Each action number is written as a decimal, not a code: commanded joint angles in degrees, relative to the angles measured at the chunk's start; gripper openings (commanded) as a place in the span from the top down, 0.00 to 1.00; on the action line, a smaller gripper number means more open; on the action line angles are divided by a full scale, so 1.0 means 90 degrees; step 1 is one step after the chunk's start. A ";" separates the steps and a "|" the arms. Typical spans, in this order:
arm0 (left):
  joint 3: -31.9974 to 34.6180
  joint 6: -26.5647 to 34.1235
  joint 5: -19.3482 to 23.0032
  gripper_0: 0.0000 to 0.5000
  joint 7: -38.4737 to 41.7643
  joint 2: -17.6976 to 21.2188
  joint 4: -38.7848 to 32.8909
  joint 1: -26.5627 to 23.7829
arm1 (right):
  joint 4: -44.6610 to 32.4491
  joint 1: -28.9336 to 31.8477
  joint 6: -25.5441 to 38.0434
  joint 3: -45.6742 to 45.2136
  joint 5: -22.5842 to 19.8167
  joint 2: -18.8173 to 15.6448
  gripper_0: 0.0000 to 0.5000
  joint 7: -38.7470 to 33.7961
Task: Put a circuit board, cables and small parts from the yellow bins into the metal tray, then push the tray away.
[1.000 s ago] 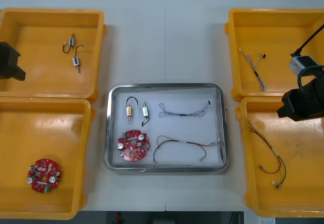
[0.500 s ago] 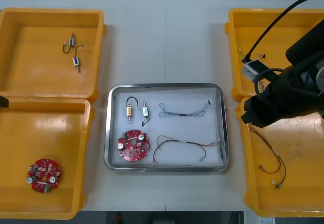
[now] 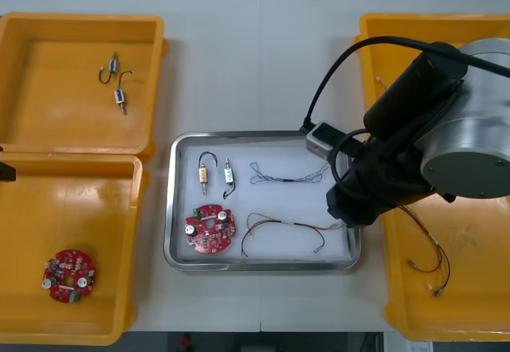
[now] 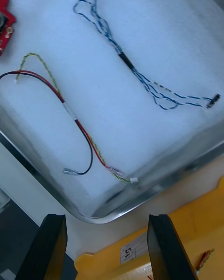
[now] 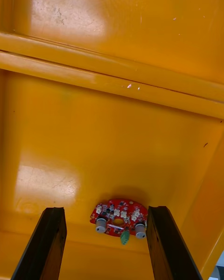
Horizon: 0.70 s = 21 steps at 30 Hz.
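The metal tray [image 3: 178,209], white inside, holds a round red circuit board [image 3: 209,228], two small metal parts [image 3: 204,174] [image 3: 228,177], a blue and white cable [image 3: 287,177] and a red and yellow cable [image 3: 283,226]. My right arm [image 3: 382,169] hangs over the tray's right rim. Its gripper [image 4: 107,252] is open above the gap between the tray's corner [image 4: 107,210] and an orange bin [image 4: 196,228]; the red and yellow cable [image 4: 70,116] and the blue and white cable [image 4: 135,70] lie beyond the fingers. My left gripper [image 5: 105,247] is open over a bin, above a circuit board [image 5: 119,214].
The far left bin [image 3: 48,121] holds two small metal parts [image 3: 116,81]. In the near left bin [image 3: 32,224] lies a second circuit board [image 3: 69,275]. A red and yellow cable [image 3: 430,260] lies in the near right bin [image 3: 470,288]. My right arm covers much of the far right bin [image 3: 374,41].
My right arm has swung left from over the right bins to the tray's right rim. The left arm has slid almost out of the front view at the left edge.
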 commanded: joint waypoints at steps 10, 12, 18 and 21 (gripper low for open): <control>0.0181 -0.0050 -0.0021 0.00 -0.0676 0.0301 -0.0273 0.0264 | -0.0217 -0.0854 -0.0618 0.1931 0.0913 0.0719 0.00 0.1684; 0.0171 -0.0050 -0.0021 0.00 -0.0861 0.0311 -0.0263 0.0264 | -0.0217 -0.0933 -0.0638 0.2244 0.1128 0.0865 0.00 0.1645; 0.0162 -0.0060 0.0018 0.00 -0.1232 0.0311 -0.0194 0.0264 | -0.0022 -0.1079 -0.0638 0.2898 0.1568 0.1285 0.00 0.1616; 0.0162 -0.0099 0.0047 0.00 -0.1252 0.0311 -0.0194 0.0274 | 0.0096 -0.1128 -0.0657 0.3221 0.1871 0.1471 0.00 0.1586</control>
